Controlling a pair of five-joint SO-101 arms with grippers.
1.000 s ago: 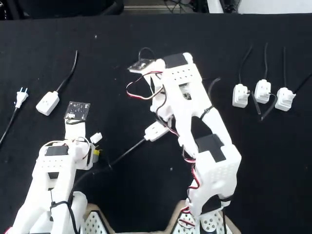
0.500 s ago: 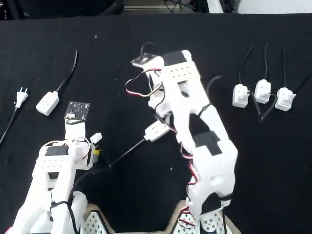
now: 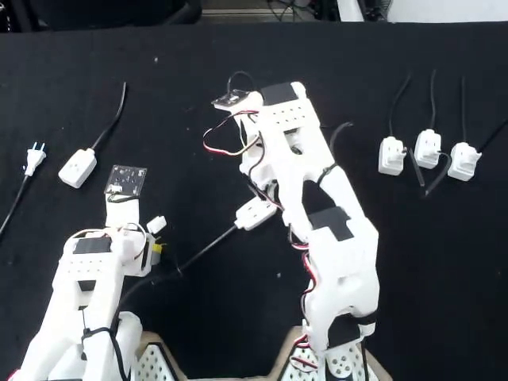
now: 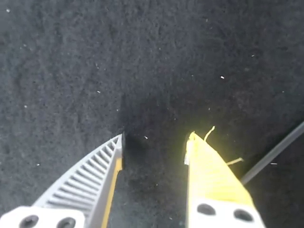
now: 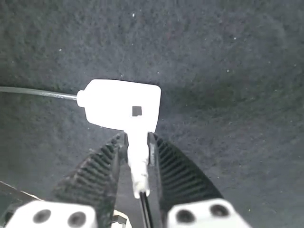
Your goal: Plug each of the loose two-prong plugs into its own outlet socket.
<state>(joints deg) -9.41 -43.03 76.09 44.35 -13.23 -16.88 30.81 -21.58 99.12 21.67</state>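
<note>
Here the step in hand looks like the insertion itself: the right gripper (image 5: 137, 142) is clamped on the narrow white plug (image 5: 137, 164), whose front end meets the long face of the white socket (image 5: 121, 102). From the wrist view I cannot tell whether the prongs are fully home. The socket lies flat on the black cloth (image 3: 198, 71), and its cable (image 3: 198, 252) trails away from it toward the left gripper (image 4: 154, 142). That gripper hangs partly open over bare cloth, near the socket but gripping nothing. Well apart from the socket, toward the left of the high view, a loose plug (image 3: 33, 157) lies beside a spare socket (image 3: 77, 168). On the socket's other side, also well apart, three more sockets (image 3: 428, 148) sit in a row; their state is too small to judge. The next move likely calls for a straight push along the plug's axis. The unheld socket could slide away, so bracing it may help before release.
</note>
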